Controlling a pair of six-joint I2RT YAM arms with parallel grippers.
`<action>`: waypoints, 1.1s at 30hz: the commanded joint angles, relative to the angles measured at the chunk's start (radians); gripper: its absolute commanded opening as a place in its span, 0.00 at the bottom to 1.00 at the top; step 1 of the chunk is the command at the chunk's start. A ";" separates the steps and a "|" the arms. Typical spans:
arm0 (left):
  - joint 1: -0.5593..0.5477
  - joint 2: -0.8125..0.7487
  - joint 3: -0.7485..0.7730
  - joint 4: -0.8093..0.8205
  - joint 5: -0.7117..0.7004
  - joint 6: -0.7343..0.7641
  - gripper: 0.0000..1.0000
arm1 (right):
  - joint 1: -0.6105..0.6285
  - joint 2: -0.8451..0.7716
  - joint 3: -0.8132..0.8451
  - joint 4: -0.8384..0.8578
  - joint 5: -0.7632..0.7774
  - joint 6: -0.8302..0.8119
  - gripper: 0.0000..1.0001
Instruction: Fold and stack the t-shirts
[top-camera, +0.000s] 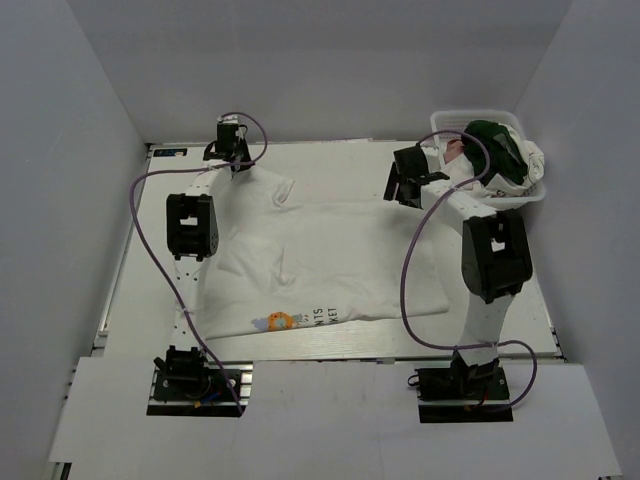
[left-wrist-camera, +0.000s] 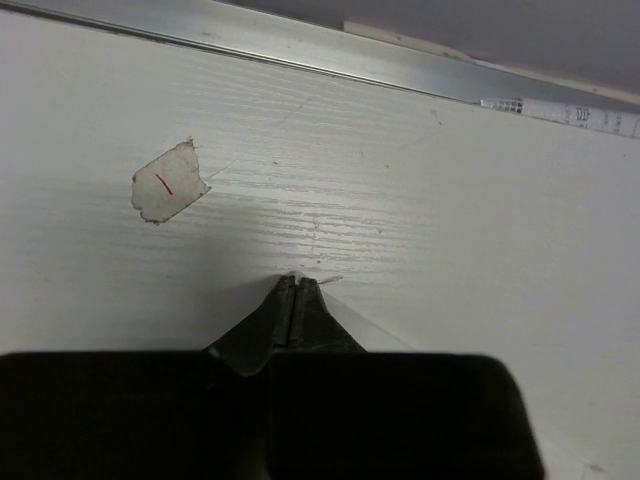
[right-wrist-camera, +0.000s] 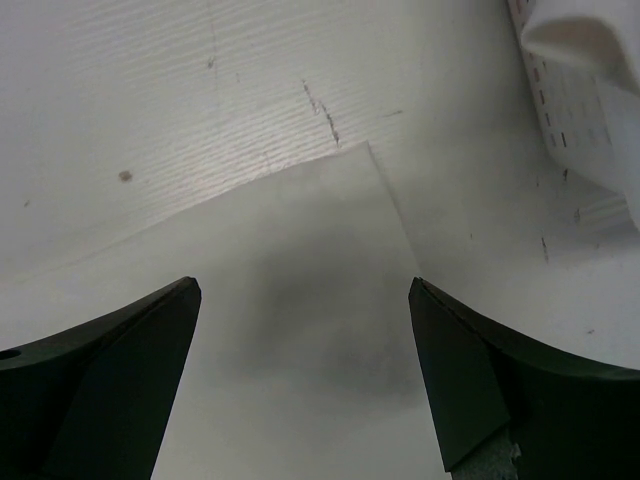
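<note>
The two arms, left arm (top-camera: 190, 225) and right arm (top-camera: 495, 255), rise closest to the overhead view from the near edge of the white bench (top-camera: 340, 160). A white t-shirt (top-camera: 330, 260) lies spread across the middle of the bench, its multicoloured graphic (top-camera: 280, 321) and dark lettering at the near hem. A white lattice basket (top-camera: 520, 200) stands at the far right corner, holding a dark green shirt (top-camera: 495, 145), a pink shirt (top-camera: 457, 150) and white cloth. The left tool (left-wrist-camera: 295, 285) is clenched on the spread shirt's far left corner. The right tool (right-wrist-camera: 305, 290) hangs released, fingers wide, over the far right corner. A paper scrap (left-wrist-camera: 168, 180) lies near the left tool.
</note>
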 joint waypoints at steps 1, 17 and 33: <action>-0.006 -0.028 -0.052 0.025 0.005 -0.020 0.00 | -0.019 0.098 0.128 0.007 0.091 0.060 0.91; -0.006 -0.172 -0.168 0.145 0.048 -0.040 0.00 | -0.097 0.342 0.349 -0.115 0.034 0.195 0.91; 0.003 -0.335 -0.354 0.215 0.113 -0.049 0.00 | -0.096 0.286 0.262 -0.027 -0.035 0.092 0.12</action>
